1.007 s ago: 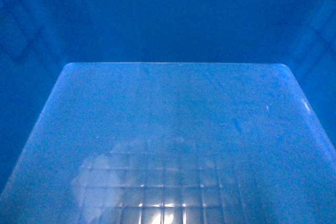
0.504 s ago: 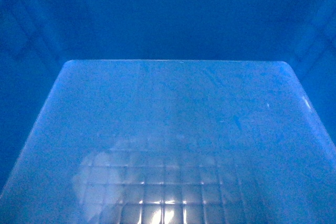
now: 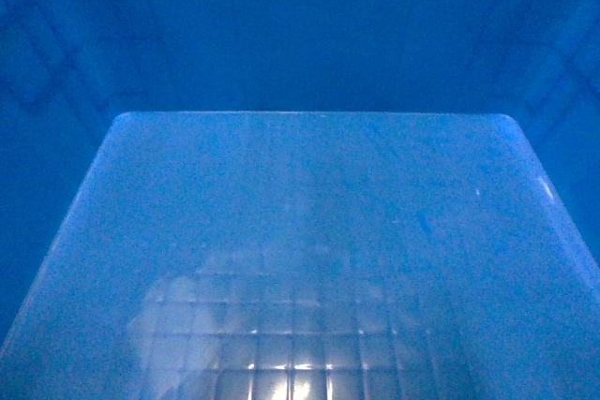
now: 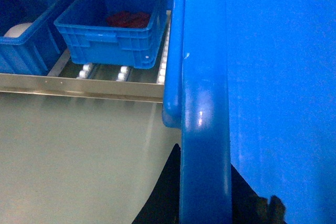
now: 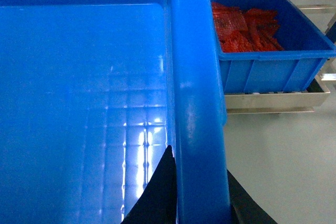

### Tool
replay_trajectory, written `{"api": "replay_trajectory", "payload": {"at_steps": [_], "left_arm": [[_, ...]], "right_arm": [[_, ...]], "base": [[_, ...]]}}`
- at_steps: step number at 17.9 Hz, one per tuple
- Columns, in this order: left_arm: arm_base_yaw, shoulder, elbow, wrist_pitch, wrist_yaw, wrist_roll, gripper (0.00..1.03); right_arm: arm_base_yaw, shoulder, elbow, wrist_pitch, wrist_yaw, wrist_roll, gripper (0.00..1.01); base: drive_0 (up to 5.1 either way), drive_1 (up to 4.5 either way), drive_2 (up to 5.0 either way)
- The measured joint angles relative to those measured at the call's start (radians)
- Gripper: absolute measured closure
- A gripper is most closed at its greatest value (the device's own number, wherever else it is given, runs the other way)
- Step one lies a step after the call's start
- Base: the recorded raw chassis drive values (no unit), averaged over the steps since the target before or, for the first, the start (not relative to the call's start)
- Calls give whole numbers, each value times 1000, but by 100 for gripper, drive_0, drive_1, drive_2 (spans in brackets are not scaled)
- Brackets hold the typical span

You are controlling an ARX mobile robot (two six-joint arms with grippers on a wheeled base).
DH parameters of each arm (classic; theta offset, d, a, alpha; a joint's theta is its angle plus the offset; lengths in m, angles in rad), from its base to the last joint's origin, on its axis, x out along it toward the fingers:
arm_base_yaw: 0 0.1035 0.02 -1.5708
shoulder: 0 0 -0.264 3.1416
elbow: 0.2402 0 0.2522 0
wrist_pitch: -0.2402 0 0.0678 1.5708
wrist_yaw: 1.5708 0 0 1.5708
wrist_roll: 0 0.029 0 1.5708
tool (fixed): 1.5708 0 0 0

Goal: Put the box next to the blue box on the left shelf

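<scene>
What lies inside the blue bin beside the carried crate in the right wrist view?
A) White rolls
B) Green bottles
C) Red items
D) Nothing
C: the right wrist view shows the neighbouring blue bin holding a heap of red items, just beyond the carried crate's rim.

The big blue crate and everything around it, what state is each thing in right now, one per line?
Big blue crate: empty, glossy floor bare, carried off the shelf.
Left pincer: dark fingers either side of the crate's left rim, gripping it.
Right pincer: dark fingers either side of the crate's right rim, gripping it.
Shelf crate, left wrist view: on the rollers, red items inside.
Shelf crate, right wrist view: holding red mesh items.
</scene>
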Motion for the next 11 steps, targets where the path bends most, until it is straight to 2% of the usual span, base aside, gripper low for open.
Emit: {"api": "replay_trajectory", "payload": {"at_steps": [11], "left_arm": [[0, 0, 0, 0, 0, 0, 94]], "right_arm": [[0, 0, 0, 0, 0, 0, 91]], "base": [[0, 0, 0]]}}
